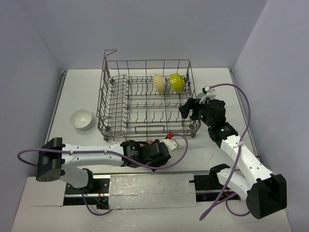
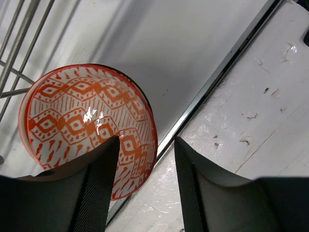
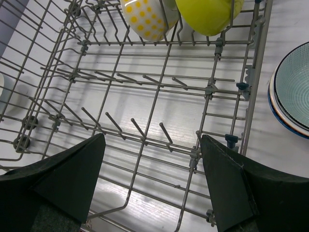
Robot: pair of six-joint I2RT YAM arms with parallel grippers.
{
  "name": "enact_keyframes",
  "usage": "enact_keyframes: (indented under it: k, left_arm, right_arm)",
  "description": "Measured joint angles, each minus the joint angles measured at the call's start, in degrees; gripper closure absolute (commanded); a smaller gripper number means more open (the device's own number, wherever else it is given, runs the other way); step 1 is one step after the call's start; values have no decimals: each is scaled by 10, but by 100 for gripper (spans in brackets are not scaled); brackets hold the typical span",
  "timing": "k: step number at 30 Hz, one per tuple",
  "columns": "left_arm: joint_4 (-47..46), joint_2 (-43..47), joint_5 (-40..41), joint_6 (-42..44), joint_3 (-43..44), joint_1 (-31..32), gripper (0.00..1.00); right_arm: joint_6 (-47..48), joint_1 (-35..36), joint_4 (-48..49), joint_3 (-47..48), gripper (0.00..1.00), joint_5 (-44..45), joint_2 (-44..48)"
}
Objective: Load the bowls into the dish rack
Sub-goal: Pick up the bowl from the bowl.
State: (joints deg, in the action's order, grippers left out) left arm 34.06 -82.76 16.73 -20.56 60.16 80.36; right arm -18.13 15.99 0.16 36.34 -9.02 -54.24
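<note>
step: grasping the red-white bowl (image 2: 77, 111), on the table just before the rack (image 1: 102, 101)
left claw (image 2: 146, 142): half open astride the bowl's rim, not clamped
right claw (image 3: 152, 139): wide open, empty, over the rack
next: pinch the rim, lift, stand the bowl between tines

Dish rack (image 3: 145, 145) near rows free — bowls (image 3: 207, 14) behind.

Robot lab test cell, not home kitchen. White bench (image 1: 77, 92) boxed in by plain lilac walls (image 1: 145, 29) on three sides. Two white arms (image 1: 91, 152) bolted to black rail (image 1: 145, 172) at near edge, purple cables (image 1: 247, 121) looping loose. Taped sheet (image 1: 149, 189) between bases. Scuffed white paint at near edge. Wire rack (image 1: 147, 61) and few bowls (image 1: 176, 82) set straight on bench.
</note>
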Motion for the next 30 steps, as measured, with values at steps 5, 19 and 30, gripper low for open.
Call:
enact_keyframes:
  k: [5, 19, 30]
  left_arm:
    - [-5, -17, -8, 1, 0, 0, 50]
    - [-6, -22, 4, -3, -2, 1, 61]
    - [-6, -22, 27, -17, -2, 5, 79]
  right_arm:
    - [0, 0, 0, 0, 13, 1, 0]
    - [0, 0, 0, 0, 13, 4, 0]
    - [0, 0, 0, 0, 13, 4, 0]
